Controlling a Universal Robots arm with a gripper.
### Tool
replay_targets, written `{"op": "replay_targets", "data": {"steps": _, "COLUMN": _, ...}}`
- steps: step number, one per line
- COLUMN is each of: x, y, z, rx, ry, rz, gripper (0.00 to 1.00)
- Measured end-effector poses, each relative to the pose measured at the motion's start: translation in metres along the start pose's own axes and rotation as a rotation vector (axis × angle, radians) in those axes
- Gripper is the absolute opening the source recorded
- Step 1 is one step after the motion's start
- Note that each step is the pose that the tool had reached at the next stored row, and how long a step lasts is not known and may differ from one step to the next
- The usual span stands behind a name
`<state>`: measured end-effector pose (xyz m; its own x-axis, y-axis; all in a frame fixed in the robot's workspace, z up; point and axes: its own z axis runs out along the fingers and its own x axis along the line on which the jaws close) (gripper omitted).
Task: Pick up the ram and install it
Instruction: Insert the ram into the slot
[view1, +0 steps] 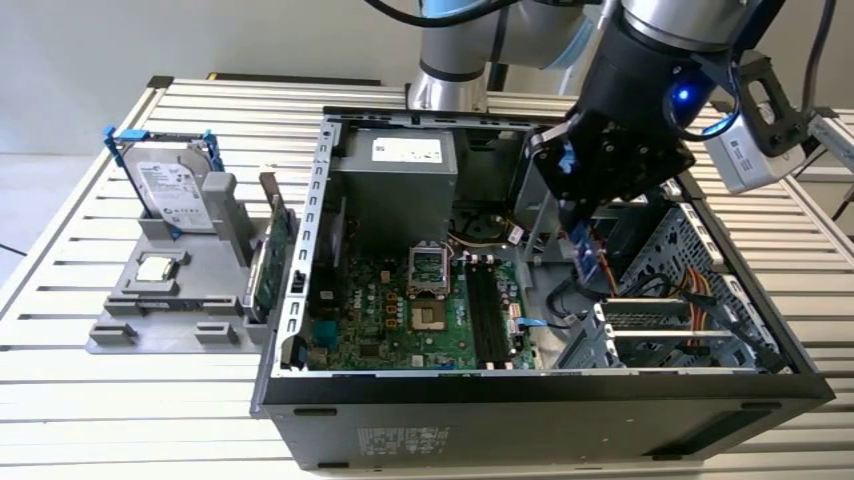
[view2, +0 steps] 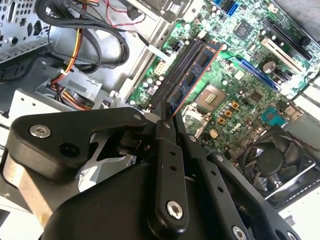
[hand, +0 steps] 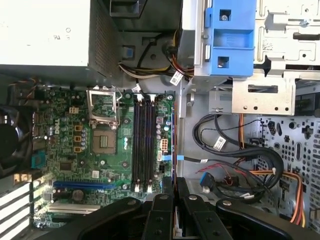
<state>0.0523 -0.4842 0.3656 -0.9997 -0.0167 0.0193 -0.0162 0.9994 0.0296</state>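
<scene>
The gripper (hand: 173, 186) is pinched narrow on the ram (view2: 192, 77), which juts edge-down from its fingertips. The memory slots (hand: 142, 145) lie below and just beside it. The stick runs parallel to them, likely so it can seat.

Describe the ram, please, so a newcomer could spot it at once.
Inside the open computer case lies a green motherboard. Over it hangs the black pincer, shut on the ram: a thin blue stick with dark chips, not seated in the black slots nearby.
</scene>
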Motion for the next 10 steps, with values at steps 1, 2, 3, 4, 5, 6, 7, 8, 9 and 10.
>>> {"op": "replay_targets", "data": {"steps": 1, "x": 0.0001, "y": 0.0, "z": 0.0005, "rx": 0.0001, "ry": 0.0, "rz": 0.0, "gripper": 0.0}}
{"op": "replay_targets", "data": {"steps": 2, "x": 0.0002, "y": 0.0001, "z": 0.0011, "rx": 0.0001, "ry": 0.0, "rz": 0.001, "gripper": 0.0}}
{"op": "replay_targets", "data": {"steps": 3, "x": 0.0002, "y": 0.0002, "z": 0.0017, "rx": 0.0, "ry": 0.0, "rz": 0.001, "gripper": 0.0}}
{"op": "replay_targets", "data": {"steps": 4, "x": 0.0003, "y": 0.0003, "z": 0.0022, "rx": 0.0, "ry": 0.0, "rz": 0.002, "gripper": 0.0}}
{"op": "replay_targets", "data": {"steps": 5, "x": 0.0004, "y": 0.0004, "z": 0.0029, "rx": -0.0001, "ry": 0.0, "rz": 0.002, "gripper": 0.0}}
{"op": "replay_targets", "data": {"steps": 6, "x": 0.0004, "y": 0.0005, "z": 0.0035, "rx": 0.0, "ry": 0.0, "rz": 0.002, "gripper": 0.0}}
{"op": "replay_targets", "data": {"steps": 7, "x": 0.0005, "y": 0.0007, "z": 0.0041, "rx": 0.0, "ry": 0.0, "rz": 0.003, "gripper": 0.0}}
{"op": "replay_targets", "data": {"steps": 8, "x": 0.0005, "y": 0.0008, "z": 0.0047, "rx": 0.0001, "ry": -0.0001, "rz": 0.003, "gripper": 0.0}}
{"op": "replay_targets", "data": {"steps": 9, "x": 0.0006, "y": 0.0009, "z": 0.0053, "rx": 0.0002, "ry": -0.0001, "rz": 0.003, "gripper": 0.0}}
{"op": "replay_targets", "data": {"steps": 10, "x": 0.0006, "y": 0.0011, "z": 0.006, "rx": 0.0003, "ry": -0.0002, "rz": 0.003, "gripper": 0.0}}
